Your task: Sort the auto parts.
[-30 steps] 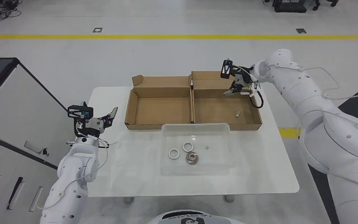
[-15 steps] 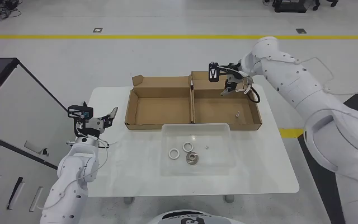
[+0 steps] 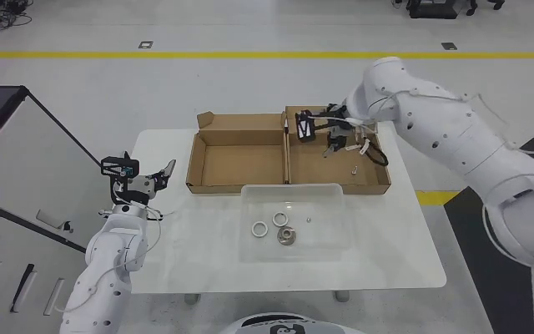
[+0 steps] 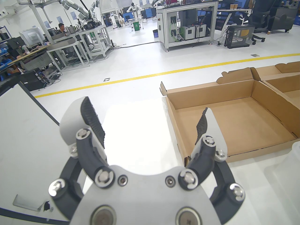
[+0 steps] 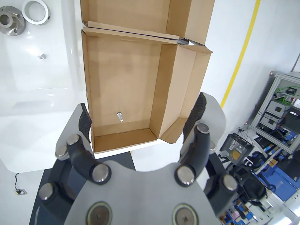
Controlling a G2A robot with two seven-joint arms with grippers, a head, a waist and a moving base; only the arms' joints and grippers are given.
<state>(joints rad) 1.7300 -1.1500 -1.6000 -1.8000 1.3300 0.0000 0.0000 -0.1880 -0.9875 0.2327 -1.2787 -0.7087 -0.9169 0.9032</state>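
Close to me, the tray (image 3: 327,244) holds two rings (image 3: 260,228), a hub (image 3: 286,236) and a tiny metal bit (image 3: 309,220), waiting to be sorted. My left jaws are wide apart and empty at the worktop's (image 3: 392,242) side, out of the way. Farther off, my right jaws hang apart and empty over the right box (image 3: 317,164), where one bolt (image 3: 354,169) lies.

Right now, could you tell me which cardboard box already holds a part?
The box nearer the right hand: a small bolt lies on its floor, while the other box shows bare cardboard.
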